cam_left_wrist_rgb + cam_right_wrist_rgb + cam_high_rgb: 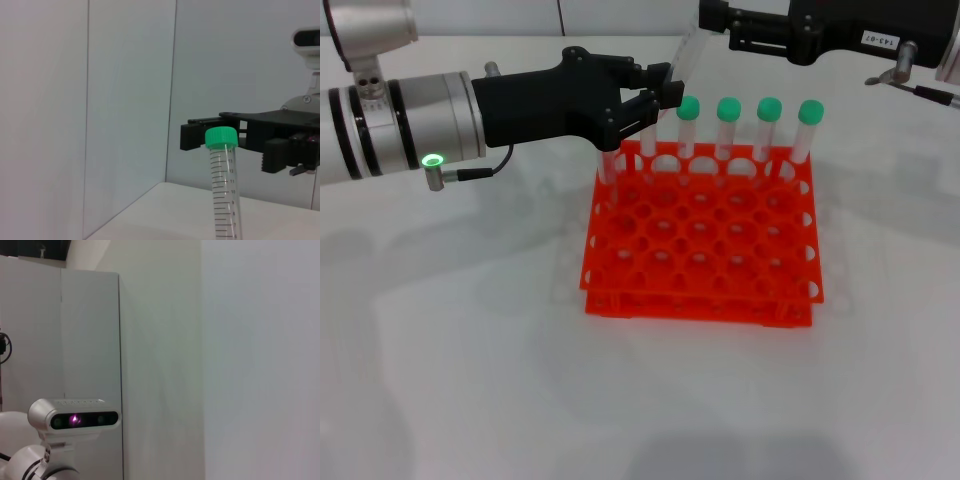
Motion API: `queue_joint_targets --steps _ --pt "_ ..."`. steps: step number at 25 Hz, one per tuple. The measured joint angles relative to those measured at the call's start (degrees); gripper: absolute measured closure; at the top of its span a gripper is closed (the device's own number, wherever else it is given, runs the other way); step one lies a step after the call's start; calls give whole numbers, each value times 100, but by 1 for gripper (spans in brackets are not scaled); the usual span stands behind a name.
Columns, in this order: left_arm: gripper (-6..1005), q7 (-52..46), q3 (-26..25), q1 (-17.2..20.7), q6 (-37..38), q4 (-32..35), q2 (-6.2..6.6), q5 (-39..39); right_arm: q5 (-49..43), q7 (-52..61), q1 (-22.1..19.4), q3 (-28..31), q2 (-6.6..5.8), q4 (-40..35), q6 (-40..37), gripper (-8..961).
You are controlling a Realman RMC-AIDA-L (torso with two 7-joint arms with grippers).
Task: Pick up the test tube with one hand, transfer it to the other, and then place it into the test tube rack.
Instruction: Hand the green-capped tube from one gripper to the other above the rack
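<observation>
Head view | left gripper (655,100) clamps slim clear test tube (686,52) | right gripper (712,22) state unclear | orange gridded rack (700,240)

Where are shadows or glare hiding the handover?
Head view: soft shadows beside the test tube rack, no glare, but the test tube in the left gripper pales against the white table. Left wrist view: evenly lit, green cap plain before the open right gripper.

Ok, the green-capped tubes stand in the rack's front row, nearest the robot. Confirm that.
Wrong. The capped tubes stand in the rack's back row, farthest from the robot: see the head view. The left gripper holds another tube up near the right gripper.
</observation>
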Motion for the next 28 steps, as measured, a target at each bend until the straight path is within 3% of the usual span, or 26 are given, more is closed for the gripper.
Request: queue_joint_targets --steps 5,19,28 --pt "799 -2 0 0 0 -1 -1 0 0 14 -2 0 4 6 17 126" --pt "799 2 0 0 -1 -23 -9 0 -1 30 41 -1 5 9 53 628" --pt "800 13 0 0 -1 -25 -9 -1 -1 38 82 -18 0 9 60 663"
